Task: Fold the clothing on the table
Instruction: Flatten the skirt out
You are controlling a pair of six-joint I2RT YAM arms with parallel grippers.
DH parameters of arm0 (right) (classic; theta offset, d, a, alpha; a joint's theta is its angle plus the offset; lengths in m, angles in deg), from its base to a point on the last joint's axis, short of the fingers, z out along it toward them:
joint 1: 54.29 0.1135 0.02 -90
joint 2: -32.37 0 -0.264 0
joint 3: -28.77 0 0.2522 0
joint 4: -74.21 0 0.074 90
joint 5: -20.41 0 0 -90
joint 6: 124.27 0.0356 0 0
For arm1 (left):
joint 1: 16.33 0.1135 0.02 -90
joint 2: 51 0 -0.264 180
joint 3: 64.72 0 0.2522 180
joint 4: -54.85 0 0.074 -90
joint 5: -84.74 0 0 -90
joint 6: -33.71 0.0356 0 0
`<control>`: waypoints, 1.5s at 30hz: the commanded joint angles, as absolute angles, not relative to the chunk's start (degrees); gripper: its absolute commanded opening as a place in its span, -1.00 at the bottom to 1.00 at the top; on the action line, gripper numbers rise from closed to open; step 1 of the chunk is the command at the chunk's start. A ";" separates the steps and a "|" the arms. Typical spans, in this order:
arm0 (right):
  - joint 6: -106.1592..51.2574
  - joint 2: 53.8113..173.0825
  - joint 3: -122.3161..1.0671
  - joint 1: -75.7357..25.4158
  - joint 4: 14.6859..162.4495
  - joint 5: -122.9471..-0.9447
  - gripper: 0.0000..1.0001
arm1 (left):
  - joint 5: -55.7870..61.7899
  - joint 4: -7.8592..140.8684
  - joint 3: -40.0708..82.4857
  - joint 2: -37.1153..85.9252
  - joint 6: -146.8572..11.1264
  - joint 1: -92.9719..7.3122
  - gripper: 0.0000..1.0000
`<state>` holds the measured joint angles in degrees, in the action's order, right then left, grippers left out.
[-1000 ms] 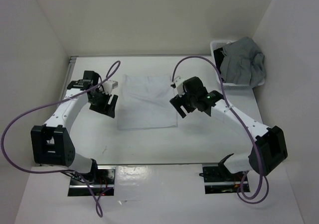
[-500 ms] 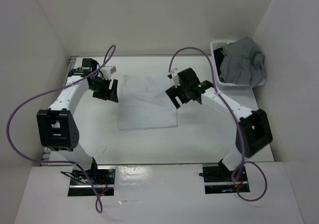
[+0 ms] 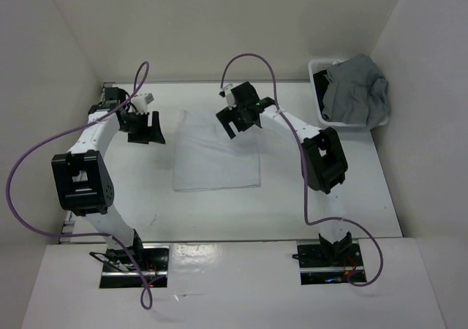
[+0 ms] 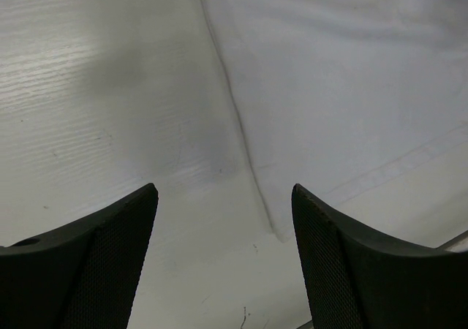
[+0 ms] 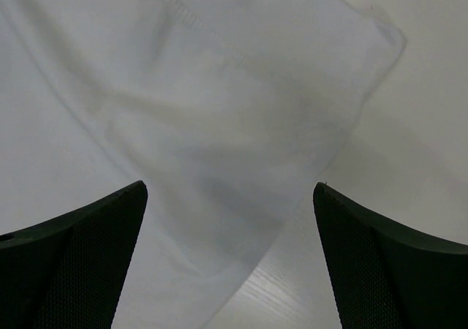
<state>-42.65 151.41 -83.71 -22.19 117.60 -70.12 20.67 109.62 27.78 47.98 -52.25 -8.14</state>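
White fabric on a white table (image 3: 219, 212) is your main trouble: the clothing (image 3: 216, 161) lies flat between the two arms, and its edges barely stand out. Your left gripper (image 4: 223, 190) hangs spread and empty. The garment's corner shows between its jaws, close against the right-hand finger, with most of the cloth beyond and to its right. Close here and you may pinch bare tabletop or only a sliver of hem. Your right gripper (image 5: 228, 186) is likewise wide apart and holding nothing, with cloth beneath it and a corner ahead to its right. A deep pinch there could gather a wrinkle or an extra layer. Uneven grabs would drag the garment askew. You cannot read either gripper's height above the cloth or how many layers it has, and overhead the right wrist covers that corner.
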 commanded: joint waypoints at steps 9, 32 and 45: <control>-32.69 171.13 -113.18 -17.55 124.87 -70.30 0.97 | 18.56 106.66 26.82 47.17 -54.35 -7.54 0.61; -27.23 180.28 -119.27 -15.88 129.27 -75.04 0.97 | 18.56 106.66 26.29 48.23 -54.88 -7.54 0.61; -27.23 197.34 -151.98 -20.36 142.38 -75.39 0.97 | 18.56 106.66 26.29 48.23 -54.35 -7.54 0.61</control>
<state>-27.70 195.93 -148.27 -19.39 137.38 -73.99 17.68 107.33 26.53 47.98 -53.76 -7.62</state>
